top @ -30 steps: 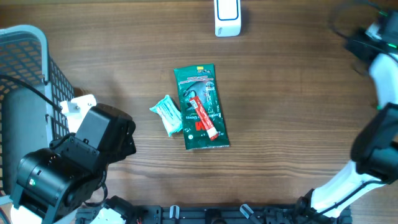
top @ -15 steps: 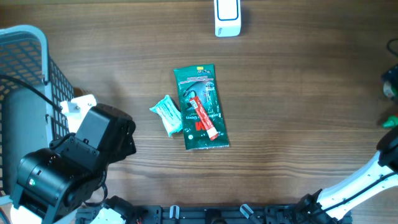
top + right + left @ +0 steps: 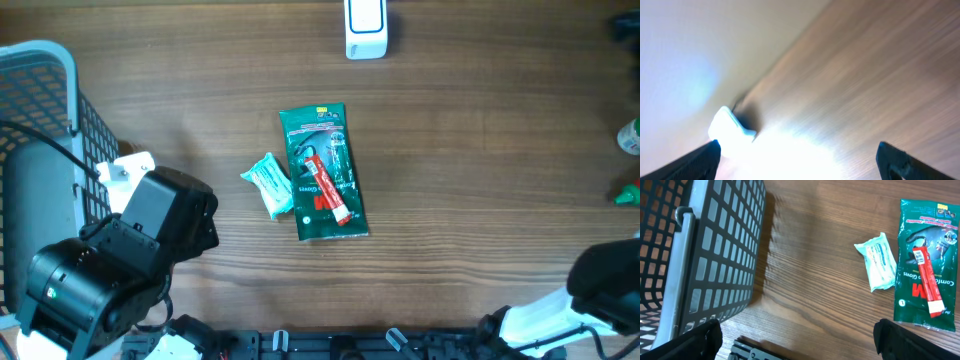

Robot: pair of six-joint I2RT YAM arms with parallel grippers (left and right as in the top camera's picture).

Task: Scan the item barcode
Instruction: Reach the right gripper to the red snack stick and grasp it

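Note:
A green glove package [image 3: 323, 172] with a red strip lies flat mid-table, also in the left wrist view [image 3: 925, 255]. A small teal wipe packet [image 3: 270, 185] lies just left of it [image 3: 879, 261]. No barcode shows on either. The white scanner [image 3: 365, 27] stands at the far edge and appears blurred in the right wrist view [image 3: 730, 127]. My left gripper [image 3: 800, 345] is open and empty near the table's front left, well short of the items. My right gripper [image 3: 800, 160] is open with nothing between its fingers, over bare wood.
A grey mesh basket [image 3: 40, 150] stands at the left edge, close beside my left arm [image 3: 150, 230] and filling the left of the left wrist view [image 3: 700, 255]. Only parts of my right arm [image 3: 600, 290] show, at the lower right corner and the upper right edge.
My right arm has lifted at the upper right edge, mostly out of the overhead view. The left arm and the items have not moved.

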